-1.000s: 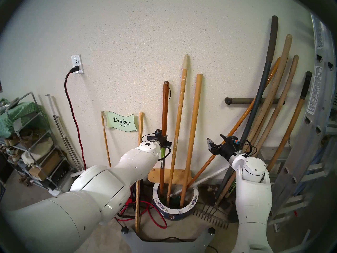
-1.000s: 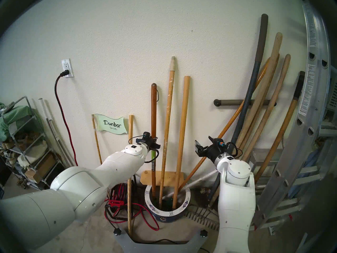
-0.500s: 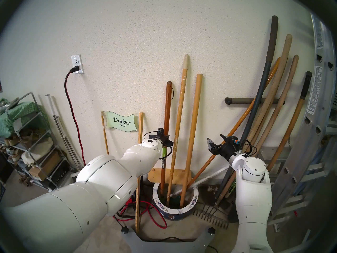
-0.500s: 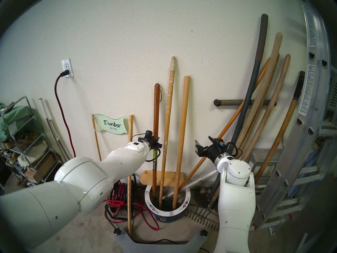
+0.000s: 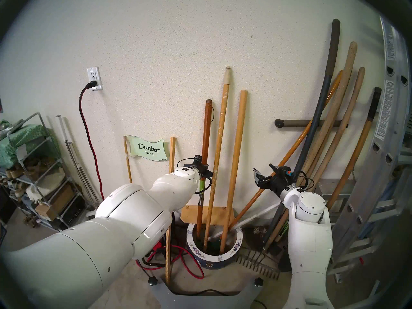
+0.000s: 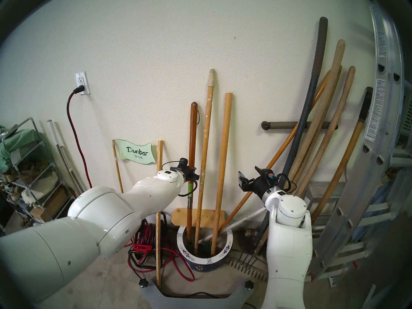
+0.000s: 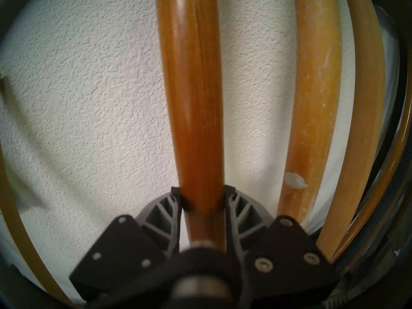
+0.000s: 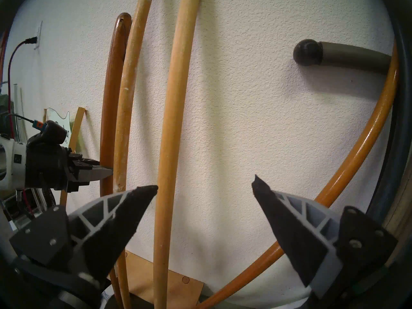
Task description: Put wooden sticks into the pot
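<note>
Left gripper [image 5: 206, 168]: clamped on the dark red-brown stick [image 5: 206, 132], mid-shaft, above its green label. Stick foot inside the pot [image 5: 231, 252], top against the wall. Paint-flecked stick [image 5: 219, 141] and plain dowel [image 5: 236, 150]: standing in the same pot, just right. Right gripper [image 8: 205, 190]: jaws spread wide, empty, beside the dowel. Tool handles [image 5: 330, 132]: leaning at far right.

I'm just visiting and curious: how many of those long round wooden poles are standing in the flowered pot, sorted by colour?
Dark red-brown pole, gripped by the left gripper: 1
Paint-flecked pole: 1
Plain pale pole: 1
Total in the pot: 3
</note>
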`<state>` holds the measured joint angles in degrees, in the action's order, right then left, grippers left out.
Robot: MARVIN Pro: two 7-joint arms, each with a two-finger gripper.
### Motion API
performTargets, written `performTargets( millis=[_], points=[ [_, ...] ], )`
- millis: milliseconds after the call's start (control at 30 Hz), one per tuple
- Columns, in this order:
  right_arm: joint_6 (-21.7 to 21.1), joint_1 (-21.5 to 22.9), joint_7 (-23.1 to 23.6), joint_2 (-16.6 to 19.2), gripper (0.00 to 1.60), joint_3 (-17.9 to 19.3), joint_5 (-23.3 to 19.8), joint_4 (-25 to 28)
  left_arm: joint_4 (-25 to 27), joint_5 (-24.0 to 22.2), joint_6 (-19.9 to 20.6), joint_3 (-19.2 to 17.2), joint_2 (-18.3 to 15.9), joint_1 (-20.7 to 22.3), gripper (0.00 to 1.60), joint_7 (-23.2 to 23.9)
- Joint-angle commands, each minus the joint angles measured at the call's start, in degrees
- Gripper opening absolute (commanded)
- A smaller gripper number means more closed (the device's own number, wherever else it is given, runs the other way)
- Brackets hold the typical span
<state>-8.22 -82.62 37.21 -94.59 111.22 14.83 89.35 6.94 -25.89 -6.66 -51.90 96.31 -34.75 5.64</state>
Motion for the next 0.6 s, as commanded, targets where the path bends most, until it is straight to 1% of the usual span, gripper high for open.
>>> performTargets(
  millis=[0, 33, 100, 200, 267, 300, 400, 433, 533, 567],
  points=[
    [0.1, 0.1, 0.1, -0.1, 1.6, -0.1, 0.0, 0.2, 0.3, 0.0, 0.4, 0.0, 0.5, 1.1, 0.13, -0.4],
    [0.1, 0.1, 0.1, -0.1, 1.6, -0.1, 0.0, 0.2, 0.4, 0.0, 0.5, 0.0, 0.6, 1.2, 0.08, -0.3],
    [0.1, 0.1, 0.1, -0.1, 1.6, -0.1, 0.0, 0.2, 0.4, 0.1, 0.5, 0.1, 0.6, 1.2, 0.08, -0.3],
    [0.1, 0.1, 0.1, -0.1, 1.6, -0.1, 0.0, 0.2, 0.4, 0.1, 0.7, 0.1, 0.7, 1.3, 0.12, -0.4],
    [0.1, 0.1, 0.1, -0.1, 1.6, -0.1, 0.0, 0.2, 0.5, 0.1, 0.8, 0.0, 0.7, 1.3, 0.34, -0.3],
    [0.1, 0.1, 0.1, -0.1, 1.6, -0.1, 0.0, 0.2, 0.5, 0.1, 0.9, 0.0, 0.7, 1.3, 0.38, -0.3],
    [0.1, 0.1, 0.1, -0.1, 1.6, -0.1, 0.0, 0.2, 0.5, 0.0, 1.0, 0.0, 0.7, 1.3, 0.39, -0.5],
    [0.1, 0.1, 0.1, -0.1, 1.6, -0.1, 0.0, 0.2, 0.5, 0.0, 1.1, 0.0, 0.7, 1.3, 0.5, -0.6],
    [0.1, 0.1, 0.1, -0.1, 1.6, -0.1, 0.0, 0.2, 0.4, 0.0, 1.2, 0.0, 0.6, 1.3, 0.53, -0.7],
    [0.1, 0.1, 0.1, -0.1, 1.6, -0.1, 0.0, 0.2, 0.4, 0.0, 1.2, 0.0, 0.6, 1.3, 0.67, -0.8]
  ],
)
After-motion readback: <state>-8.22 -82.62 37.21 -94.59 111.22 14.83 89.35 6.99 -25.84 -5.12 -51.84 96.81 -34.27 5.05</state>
